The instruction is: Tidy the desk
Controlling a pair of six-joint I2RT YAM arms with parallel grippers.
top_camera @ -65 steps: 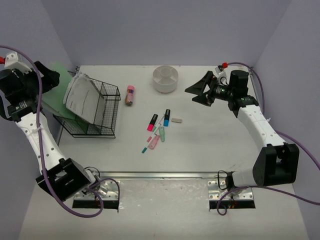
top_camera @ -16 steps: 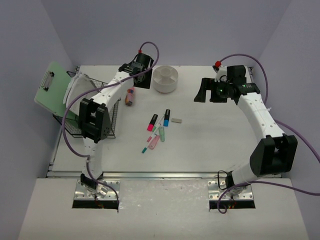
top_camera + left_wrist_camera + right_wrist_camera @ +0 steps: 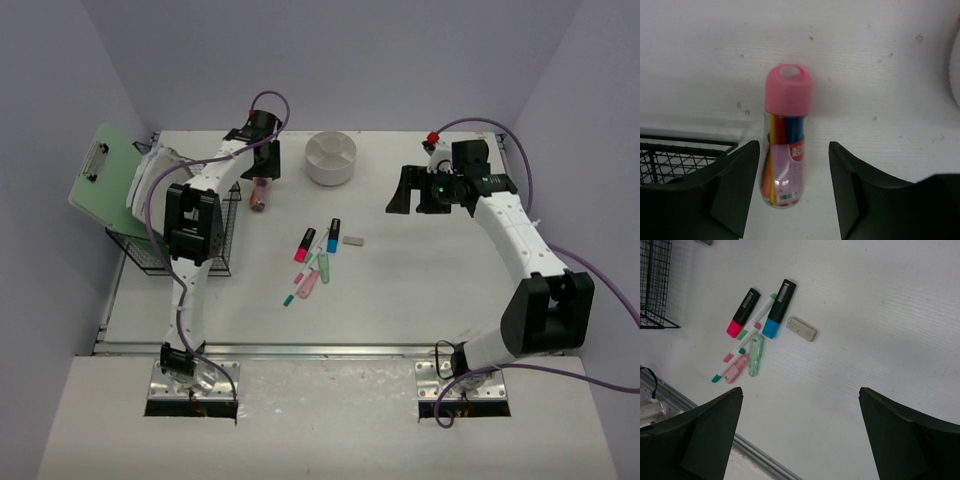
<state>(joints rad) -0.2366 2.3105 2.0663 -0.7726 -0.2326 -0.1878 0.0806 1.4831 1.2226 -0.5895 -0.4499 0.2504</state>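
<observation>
Off-white flat rectangular desk (image 3: 420, 290), filling mid-frame: stiff, fixed, nothing to lift.
Upper left on it, your left gripper (image 3: 794, 145) straddles, jaws parted, a clear pink-capped plastic tube of pens (image 3: 785, 150): probably light, slick, prone to rolling; pinch mid-barrel. Your right gripper (image 3: 800, 390) gapes empty.

You've got a large flat off-white rectangular desk (image 3: 420, 300), matte top, lying level. It fills the floor between pale lavender walls (image 3: 330, 60) on three sides. A metal rail (image 3: 330, 349) runs along its near edge. Close up, the surface shows faint dark specks, maybe scuffs.
</observation>
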